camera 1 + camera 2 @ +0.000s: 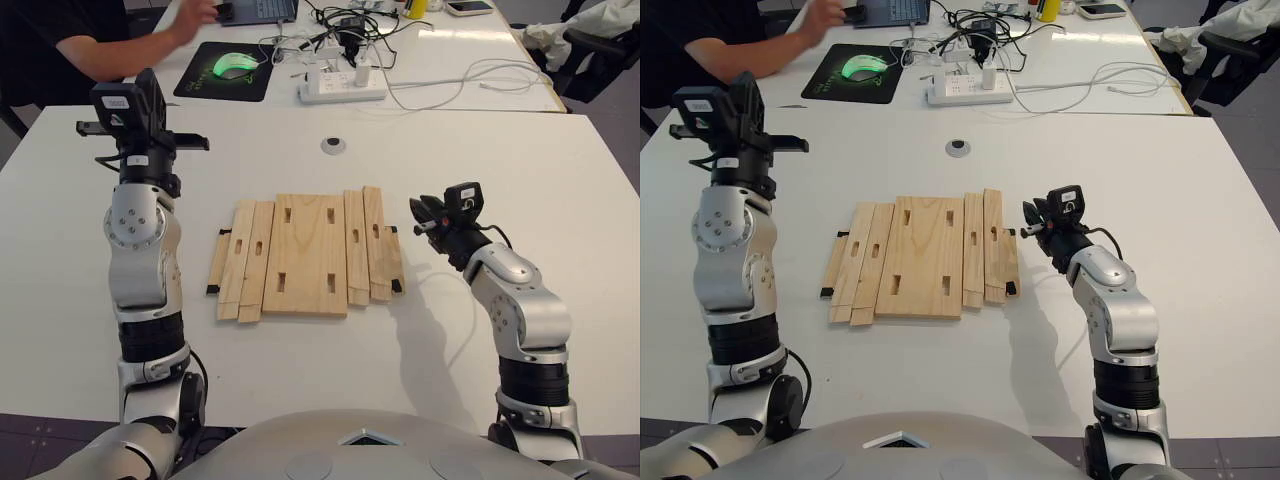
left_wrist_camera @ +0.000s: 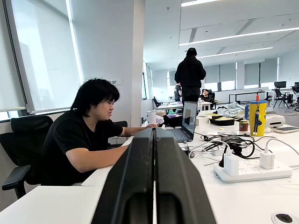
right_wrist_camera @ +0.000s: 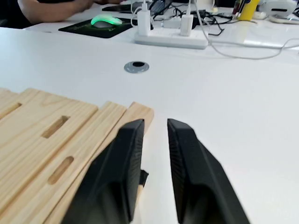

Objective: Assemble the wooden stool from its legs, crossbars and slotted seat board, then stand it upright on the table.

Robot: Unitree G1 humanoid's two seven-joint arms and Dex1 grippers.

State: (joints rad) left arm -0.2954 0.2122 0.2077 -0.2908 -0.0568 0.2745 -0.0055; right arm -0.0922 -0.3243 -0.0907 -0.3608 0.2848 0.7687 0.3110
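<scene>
- The white table carries the stool parts lying flat at its centre.
- The slotted seat board lies between the left slats and the right slats, which touch it.
- A mouse pad and a power strip sit on the desk behind, side by side.
- The right gripper is just beside the right slats, fingers slightly spread and empty.
- The left gripper is raised, fingers pressed together and empty.
- A grommet sits beyond the board.

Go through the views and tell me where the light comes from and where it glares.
Left wrist view: daylight from the windows and ceiling light strips behind the dark, shut left gripper. Right wrist view: the white table shines brightly beyond the right gripper. Left eye view: even light on the seat board; the mouse glows green.
</scene>
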